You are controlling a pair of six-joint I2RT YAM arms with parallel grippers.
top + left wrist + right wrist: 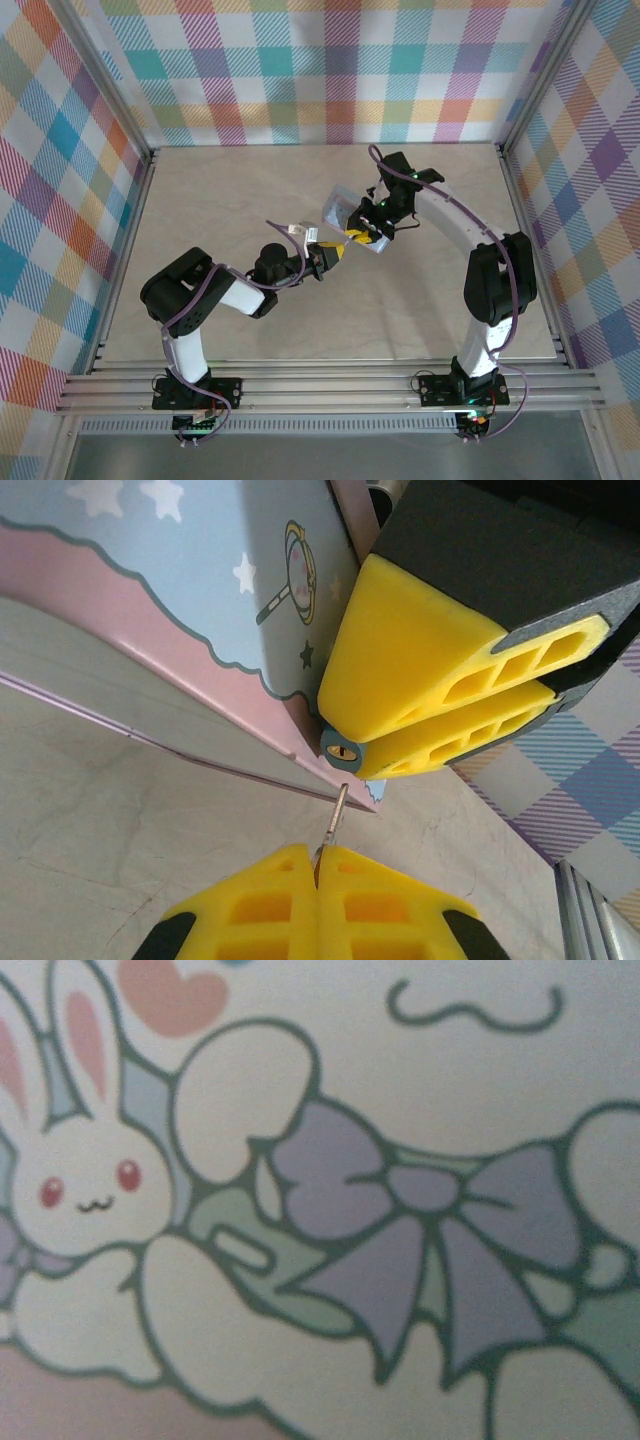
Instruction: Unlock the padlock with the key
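Pressed together, the left end effector (318, 865) pinches the key (338, 815), tip just short of the padlock (329, 743) clamped in the right end effector (350, 720) beside a pastel cover (200, 600). If slightly off line, the thin key could miss the keyhole (343, 751) or twist in its grip.

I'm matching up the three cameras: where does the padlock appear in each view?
Top external: the padlock is just right of centre, between the two arms' tips.
Left wrist: its small grey-blue body is at the right end effector's fingertips, with the keyhole near the centre.
Right wrist: not visible; the pastel cover's printed face, with rabbit and bow, is close to the lens.
Shared landmark: the right end effector's yellow fingers clamped on it, in the top and left wrist views.
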